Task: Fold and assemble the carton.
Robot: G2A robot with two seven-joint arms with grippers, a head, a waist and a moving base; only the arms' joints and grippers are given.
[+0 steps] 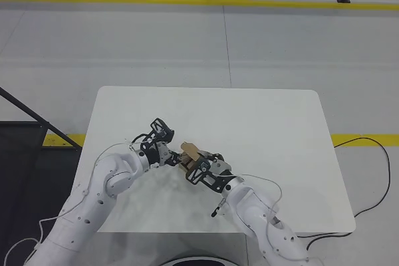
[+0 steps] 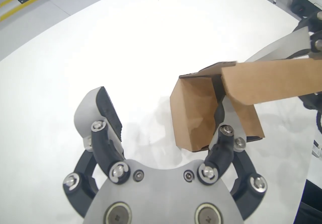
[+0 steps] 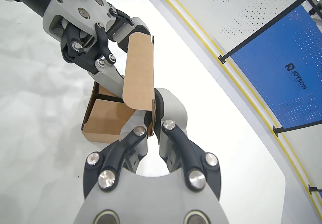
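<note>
Resting part-formed near the bench [image 1: 266, 120] front edge, the carton [image 3: 108, 119] has walls up but one end open. The right tool [image 3: 152, 115] pinches the long top flap [image 3: 138, 76]. The left tool [image 2: 163, 109] gapes wide, one finger [image 2: 220, 113] inside the open end. Judged roughly halfway: flaps are not yet tucked.

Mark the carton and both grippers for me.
carton [image 2: 191, 114], left wrist view, on its brown side panel.
left gripper [image 2: 163, 106], left wrist view, midway between its spread fingertips.
right gripper [image 3: 152, 119], right wrist view, midway between its shut fingertips.
</note>
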